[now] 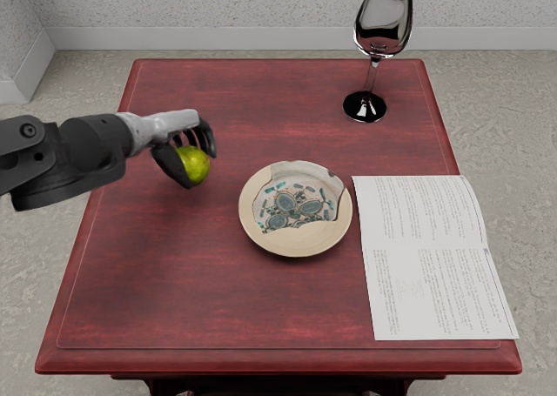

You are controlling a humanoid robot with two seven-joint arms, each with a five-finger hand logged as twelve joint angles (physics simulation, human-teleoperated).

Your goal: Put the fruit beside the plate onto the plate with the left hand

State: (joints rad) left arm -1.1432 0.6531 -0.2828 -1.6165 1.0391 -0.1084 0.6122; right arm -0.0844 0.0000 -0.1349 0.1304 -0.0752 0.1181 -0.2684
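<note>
Green-yellow fruit [195,164] — round, smooth, with no marked long axis — enclosed by the curled fingers [207,138] of the left hand [184,150], near the table's [174,274] left edge. The plate [296,244] lies centrally, rightward and slightly nearer the front edge — apart from the fruit. Whether the fruit is lifted cannot be told.

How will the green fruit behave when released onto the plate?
The green fruit looks round and smooth, so it may roll once released. The rim of the plate should stop it. It seems firm, undented in the left hand.
</note>
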